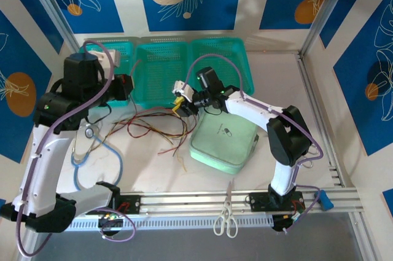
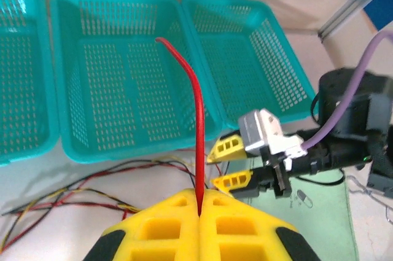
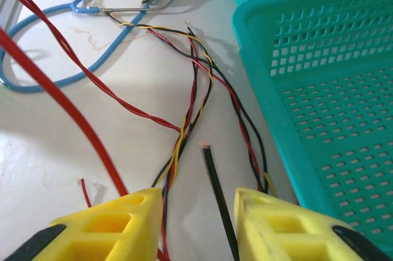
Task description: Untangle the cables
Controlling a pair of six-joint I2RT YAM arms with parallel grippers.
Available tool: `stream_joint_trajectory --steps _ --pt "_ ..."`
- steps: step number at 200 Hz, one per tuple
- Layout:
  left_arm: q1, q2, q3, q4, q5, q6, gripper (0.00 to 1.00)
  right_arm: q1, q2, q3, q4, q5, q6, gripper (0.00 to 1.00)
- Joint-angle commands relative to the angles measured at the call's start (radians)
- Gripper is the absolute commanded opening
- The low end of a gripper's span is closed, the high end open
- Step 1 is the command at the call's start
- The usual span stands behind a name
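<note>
Two hands over a tangle of red, black and yellow cables [image 1: 153, 127] spread on the table [image 1: 276, 83] before teal baskets [image 1: 221, 58]. Left hand [image 2: 199, 202] clamped shut on a red cable [image 2: 198, 120]; right hand [image 3: 198, 202] parted, a black cable [image 3: 216, 193] showing in the gap between its fingers.

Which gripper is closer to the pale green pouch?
Right. The right gripper sits by the pouch's far left corner; the left gripper is well off to its left.

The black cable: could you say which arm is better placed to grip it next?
Right, probably: the right gripper is open astride the black cable; the left gripper is shut on a red cable.
</note>
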Motion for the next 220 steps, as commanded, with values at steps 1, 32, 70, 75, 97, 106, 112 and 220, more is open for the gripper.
stream_joint_trajectory --steps 1,32,70,75,97,106,112,220 --pt "0.012 -0.001 0.1 -0.072 -0.075 0.065 0.0 0.002 -0.054 -0.008 -0.023 -0.035 -0.007 0.5" --pt "0.012 0.008 0.174 -0.053 -0.079 0.072 0.0 -0.015 -0.139 -0.016 -0.021 -0.068 0.03 0.63" --pt "0.013 0.052 0.255 -0.021 -0.036 0.073 0.0 -0.013 -0.279 -0.022 -0.05 -0.038 -0.001 0.68" --pt "0.012 0.057 0.26 -0.014 -0.028 0.073 0.0 -0.009 -0.296 -0.019 -0.06 -0.028 -0.013 0.69" --pt "0.013 0.082 0.266 0.032 0.016 0.071 0.0 0.022 -0.353 0.006 -0.105 0.015 -0.075 0.72" --pt "0.014 0.094 0.268 0.047 0.041 0.065 0.0 0.044 -0.364 0.018 -0.117 0.043 -0.111 0.73" --pt "0.014 0.104 0.273 0.055 0.057 0.059 0.0 0.061 -0.367 0.025 -0.121 0.062 -0.138 0.74" --pt "0.013 0.135 0.303 0.077 0.172 0.026 0.0 0.108 -0.173 0.018 0.297 0.24 -0.467 0.82"
